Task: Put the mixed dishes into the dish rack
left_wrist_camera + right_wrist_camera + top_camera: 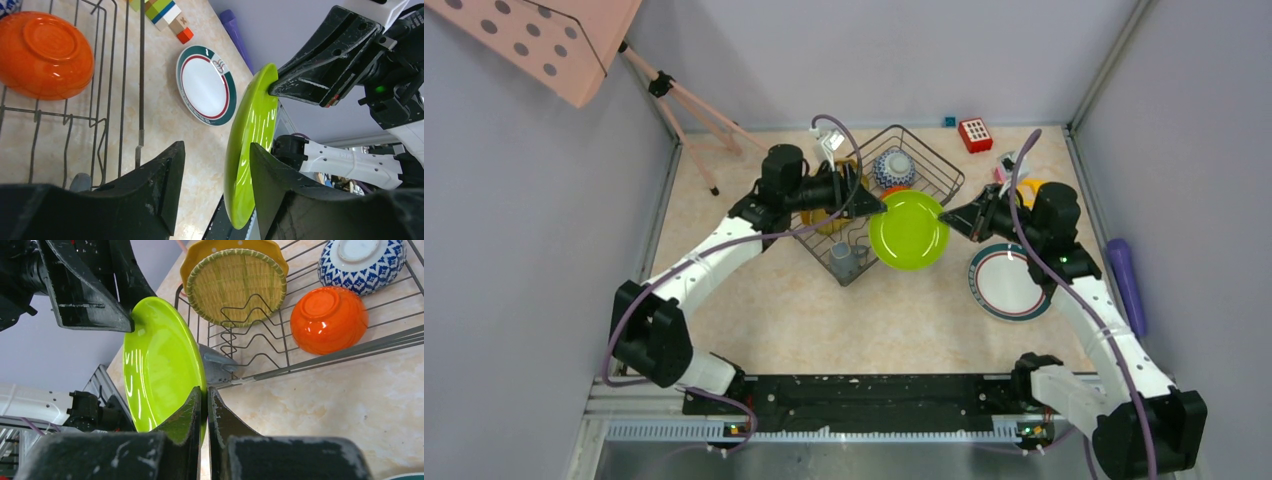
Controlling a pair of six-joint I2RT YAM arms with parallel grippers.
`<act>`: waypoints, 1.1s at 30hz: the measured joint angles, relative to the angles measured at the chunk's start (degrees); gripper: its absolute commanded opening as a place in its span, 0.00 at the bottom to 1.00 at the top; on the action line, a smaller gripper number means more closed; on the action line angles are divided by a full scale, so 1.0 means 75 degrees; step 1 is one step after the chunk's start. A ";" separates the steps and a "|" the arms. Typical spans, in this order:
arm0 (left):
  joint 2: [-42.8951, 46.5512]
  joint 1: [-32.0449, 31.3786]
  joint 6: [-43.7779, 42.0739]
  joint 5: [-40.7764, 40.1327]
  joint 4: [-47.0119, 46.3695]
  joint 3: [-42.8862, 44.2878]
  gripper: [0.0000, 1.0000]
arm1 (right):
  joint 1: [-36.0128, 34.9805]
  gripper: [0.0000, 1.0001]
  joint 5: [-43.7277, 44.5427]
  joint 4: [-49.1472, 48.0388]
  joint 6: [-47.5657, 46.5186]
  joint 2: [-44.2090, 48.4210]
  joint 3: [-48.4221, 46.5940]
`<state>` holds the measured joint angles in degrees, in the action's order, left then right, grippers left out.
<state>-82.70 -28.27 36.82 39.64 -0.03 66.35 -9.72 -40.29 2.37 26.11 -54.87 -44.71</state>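
Lime green plate, glossy, round, thin-rimmed

The top camera looks steeply down over the desk from above its near edge. Wrist cameras sit close behind the left end effector and right end effector, facing each other; all three views share the lime green plate.

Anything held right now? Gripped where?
Right gripper pinches the green plate by its rim. Left gripper straddles the opposite rim, jaws open, no grip yet.
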 measured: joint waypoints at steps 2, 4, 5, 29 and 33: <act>-0.0079 -0.0050 0.0064 0.0117 -0.0044 0.0003 0.44 | -0.0020 0.00 0.0003 -0.0026 0.0000 -0.0041 0.0000; -0.0160 -0.0102 0.0105 0.0224 -0.0058 0.0003 0.40 | -0.0035 0.00 0.0012 -0.0044 0.0003 -0.0061 0.0000; -0.0195 -0.0125 0.0102 0.0268 -0.0055 0.0003 0.40 | -0.0038 0.00 0.0015 -0.0058 0.0003 -0.0061 0.0000; 0.0895 -0.0697 -0.2859 -0.4089 0.2390 0.0906 0.00 | -0.0090 0.78 0.2527 0.0251 -0.0149 0.0207 -0.0388; 0.0889 -0.1472 -0.3716 -0.6164 0.2541 0.1116 0.00 | -0.0090 0.78 0.3057 0.0452 -0.0268 0.0379 -0.0379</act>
<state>-76.03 -39.31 8.95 -6.59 19.03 74.72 -10.39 -17.37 5.76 24.10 -52.03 -47.55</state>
